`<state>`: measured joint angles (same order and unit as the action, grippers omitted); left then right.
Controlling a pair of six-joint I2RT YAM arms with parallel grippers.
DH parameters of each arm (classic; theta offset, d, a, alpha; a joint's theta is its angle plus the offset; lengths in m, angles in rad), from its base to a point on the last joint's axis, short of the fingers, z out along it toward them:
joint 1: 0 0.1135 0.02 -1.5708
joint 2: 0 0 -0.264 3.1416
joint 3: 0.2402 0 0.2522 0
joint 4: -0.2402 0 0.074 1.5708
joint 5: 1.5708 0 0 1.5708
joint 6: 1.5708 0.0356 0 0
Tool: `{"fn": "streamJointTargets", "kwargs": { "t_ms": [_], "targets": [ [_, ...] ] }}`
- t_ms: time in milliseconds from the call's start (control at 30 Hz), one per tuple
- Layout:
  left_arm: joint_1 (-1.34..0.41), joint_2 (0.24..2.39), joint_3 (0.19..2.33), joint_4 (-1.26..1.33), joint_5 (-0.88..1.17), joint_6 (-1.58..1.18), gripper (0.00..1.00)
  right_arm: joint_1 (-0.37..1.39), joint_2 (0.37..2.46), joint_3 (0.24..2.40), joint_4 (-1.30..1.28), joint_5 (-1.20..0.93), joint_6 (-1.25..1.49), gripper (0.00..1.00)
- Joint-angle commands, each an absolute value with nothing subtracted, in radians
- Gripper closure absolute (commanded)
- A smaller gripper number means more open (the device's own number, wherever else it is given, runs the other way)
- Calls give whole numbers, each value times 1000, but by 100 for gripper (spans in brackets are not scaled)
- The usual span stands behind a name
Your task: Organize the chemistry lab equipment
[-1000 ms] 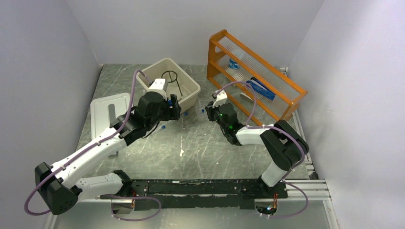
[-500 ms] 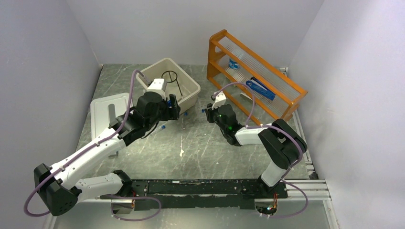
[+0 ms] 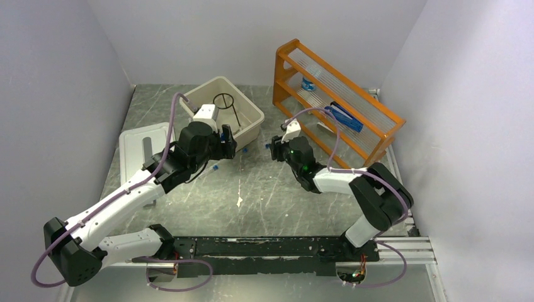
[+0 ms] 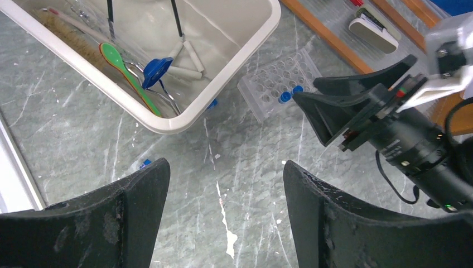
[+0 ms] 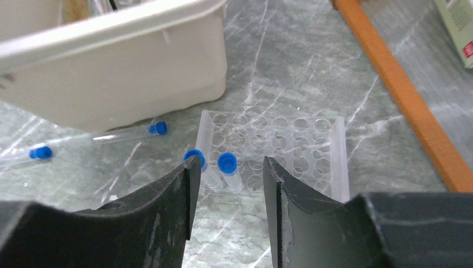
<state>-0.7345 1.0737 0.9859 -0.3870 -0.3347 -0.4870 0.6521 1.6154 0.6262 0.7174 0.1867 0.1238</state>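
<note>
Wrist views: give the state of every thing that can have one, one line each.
Tube rack, upright, two capped tubes standing in it.
Bin, uncovered, tools inside.
Loose tubes, two, capped, lying beside the bin.
Left end effector, open, empty.
Right end effector, open, at the tube rack, holding nothing.

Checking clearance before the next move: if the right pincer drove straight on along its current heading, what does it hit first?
Likely the blue-capped test tube standing in the clear tube rack. It sits centred ahead of the right pincer, whose jaws are open. A second capped tube stands just left of it. Depth is unclear.
</note>
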Motion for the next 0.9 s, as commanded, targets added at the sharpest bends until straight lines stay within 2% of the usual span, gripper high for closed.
{"fn": "streamJointTargets", "kwargs": {
  "t_ms": [0, 200, 367, 467, 600, 733, 867],
  "targets": [
    [-726, 1053, 977, -376, -322, -496, 22, 658, 1500, 623, 633, 216, 177, 50],
    [-726, 1053, 969, -394, -320, -512, 23, 657, 1401, 638, 457, 211, 277, 53],
    [-724, 1054, 945, -389, -304, -535, 24, 655, 1446, 673, 358, 239, 348, 68],
    [-724, 1057, 926, -393, -316, -553, 26, 656, 1485, 702, 320, 258, 375, 72],
    [-721, 1079, 899, -444, -391, -593, 30, 655, 1483, 721, 290, 238, 398, 73],
    [-714, 1114, 831, -438, -467, -580, 39, 656, 1432, 703, 274, 196, 421, 73],
    [-710, 1167, 782, -408, -517, -591, 36, 656, 1364, 655, 267, 144, 447, 71]
  ]
}}
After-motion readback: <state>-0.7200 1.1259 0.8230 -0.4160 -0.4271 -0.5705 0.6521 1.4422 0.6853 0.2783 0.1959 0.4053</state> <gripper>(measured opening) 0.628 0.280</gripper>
